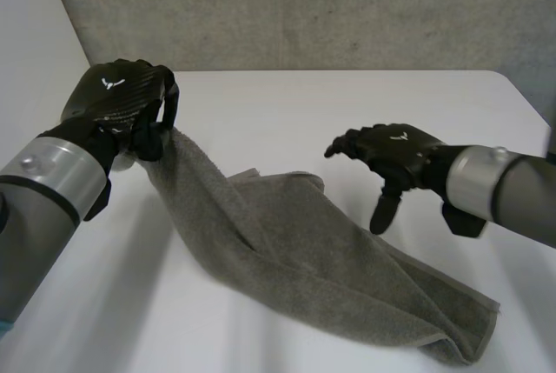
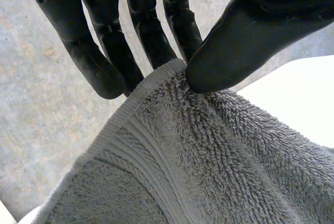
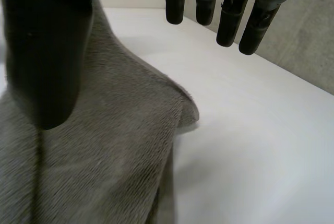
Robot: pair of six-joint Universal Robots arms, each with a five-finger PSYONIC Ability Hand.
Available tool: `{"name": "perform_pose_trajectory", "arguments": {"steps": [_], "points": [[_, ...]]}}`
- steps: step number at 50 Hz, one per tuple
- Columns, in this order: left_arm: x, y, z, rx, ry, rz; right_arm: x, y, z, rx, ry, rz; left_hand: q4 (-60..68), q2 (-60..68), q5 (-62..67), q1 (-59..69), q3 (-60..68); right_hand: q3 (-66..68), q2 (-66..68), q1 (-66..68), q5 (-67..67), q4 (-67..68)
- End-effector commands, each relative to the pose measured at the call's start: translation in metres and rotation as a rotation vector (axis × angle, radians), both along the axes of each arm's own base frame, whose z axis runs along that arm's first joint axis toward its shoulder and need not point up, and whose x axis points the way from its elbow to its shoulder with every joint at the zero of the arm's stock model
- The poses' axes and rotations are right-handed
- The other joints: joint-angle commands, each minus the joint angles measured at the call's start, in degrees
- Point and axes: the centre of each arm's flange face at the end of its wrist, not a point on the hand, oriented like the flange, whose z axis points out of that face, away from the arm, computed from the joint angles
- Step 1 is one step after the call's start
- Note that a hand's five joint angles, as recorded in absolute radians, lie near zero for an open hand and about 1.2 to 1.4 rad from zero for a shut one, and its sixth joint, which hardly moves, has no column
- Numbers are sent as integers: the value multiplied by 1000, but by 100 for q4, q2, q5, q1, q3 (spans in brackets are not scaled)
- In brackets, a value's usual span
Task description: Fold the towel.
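A grey towel (image 1: 295,260) lies rumpled across the white table (image 1: 347,112), one corner lifted at the left. My left hand (image 1: 122,108) holds that raised corner off the table, pinching it between thumb (image 2: 245,41) and fingers (image 2: 104,62); the towel (image 2: 209,166) hangs down from the pinch. My right hand (image 1: 391,156) hovers above the towel's middle, open, with its thumb pointing down and nothing held. In the right wrist view its fingers (image 3: 229,10) and thumb (image 3: 47,62) spread apart, only the thumb over the towel (image 3: 104,151).
A grey wall (image 1: 304,8) stands behind the table's far edge. Bare table (image 3: 250,130) stretches beyond the towel to the back and right. The towel's far end reaches close to the table's front right edge (image 1: 460,338).
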Motion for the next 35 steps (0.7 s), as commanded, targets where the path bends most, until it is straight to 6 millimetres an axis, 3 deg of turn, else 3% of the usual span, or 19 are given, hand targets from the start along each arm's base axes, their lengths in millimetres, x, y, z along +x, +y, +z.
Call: {"name": "perform_pose_trajectory", "arguments": {"steps": [1,10,18,25,29,35], "points": [[3,23,15,-47,23,-49,34,-30,-29,8,-7,-57,-718,-624,-1383,-262,-836,-375,-382,-318,-350,-421],[4,53,35,-131,56,-172,81,-33,-67,-6,-5,19,-718,-624,-1383,-262,-836,-375,-382,-318,-350,-421],[7,61,44,-165,73,-176,97,-42,-92,61,-46,18,-718,-624,-1383,-262,-836,-375,-382,-318,-350,-421],[9,67,51,-192,83,-182,106,-42,-99,81,-73,38,-718,-624,-1383,-262,-836,-266,-274,-209,-242,-313],[8,66,51,-208,84,-208,110,-43,-100,73,-89,42,-718,-624,-1383,-262,-836,674,666,730,698,627],[7,66,45,-204,79,-240,113,-52,-98,8,-117,25,-718,-624,-1383,-262,-836,560,552,617,585,513]]}}
